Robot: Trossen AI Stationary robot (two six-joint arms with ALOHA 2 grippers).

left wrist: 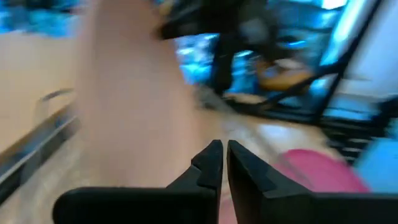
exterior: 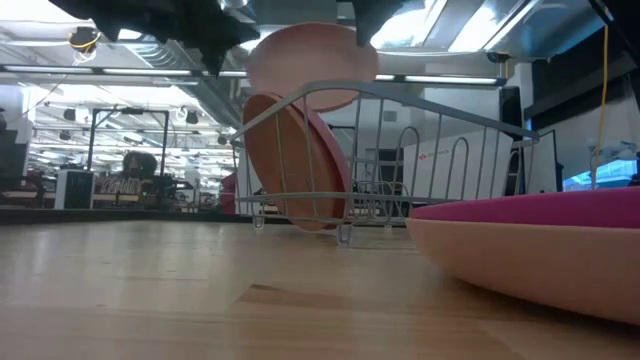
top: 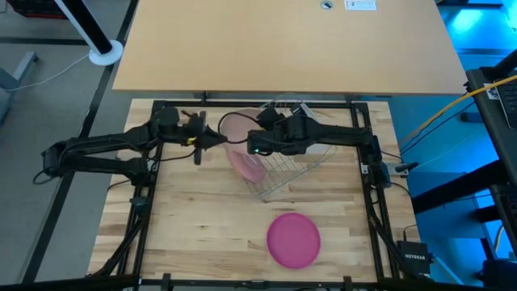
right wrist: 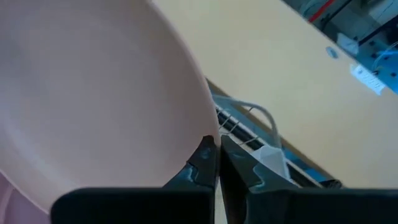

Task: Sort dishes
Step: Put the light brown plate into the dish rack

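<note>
My right gripper [top: 257,144] is shut on the pale peach plate [top: 236,128], which is lifted above the silver wire rack [top: 295,158]; the plate also shows in the low view [exterior: 310,62]. The tan-brown plate [exterior: 295,165] stands on its edge inside the rack. The magenta-pink plate [top: 293,239] lies flat on the table near the front edge. My left gripper [top: 199,145] is shut, just left of the peach plate's rim; its wrist view is blurred and I cannot tell whether it touches the plate. My right gripper pinches the peach plate's rim [right wrist: 200,134] between its two fingers, coming from the table's right side. The plate is lifted clear, above the rack and the tan-brown plate.
The rack's wire rim [exterior: 400,95] slants up beneath the held plate. Black frame rails [top: 145,202] run along the table's left and right sides. Bare wood lies in front of the rack and left of the magenta plate.
</note>
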